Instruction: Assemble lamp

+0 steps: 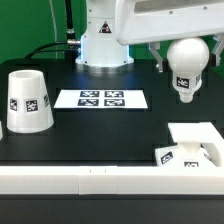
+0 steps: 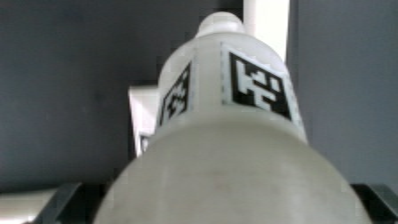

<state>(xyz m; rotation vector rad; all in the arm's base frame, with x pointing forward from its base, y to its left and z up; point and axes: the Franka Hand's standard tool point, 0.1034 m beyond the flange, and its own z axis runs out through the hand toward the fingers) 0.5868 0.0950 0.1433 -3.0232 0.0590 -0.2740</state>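
Observation:
My gripper (image 1: 187,48) is shut on the white ball-shaped bulb (image 1: 188,66) and holds it in the air at the exterior view's right, neck down, above and a little behind the flat square base (image 1: 192,142). The bulb carries a black-and-white tag on its neck. In the wrist view the bulb (image 2: 222,140) fills most of the picture, its neck pointing away, with dark fingers (image 2: 64,203) at both sides. The tapered shade (image 1: 28,101) stands upright on the black table at the exterior view's left, tag facing the camera.
The marker board (image 1: 101,99) lies flat on the table in the middle. The robot's white pedestal (image 1: 102,45) stands behind it. A white wall (image 1: 70,181) runs along the table's front edge, next to the base.

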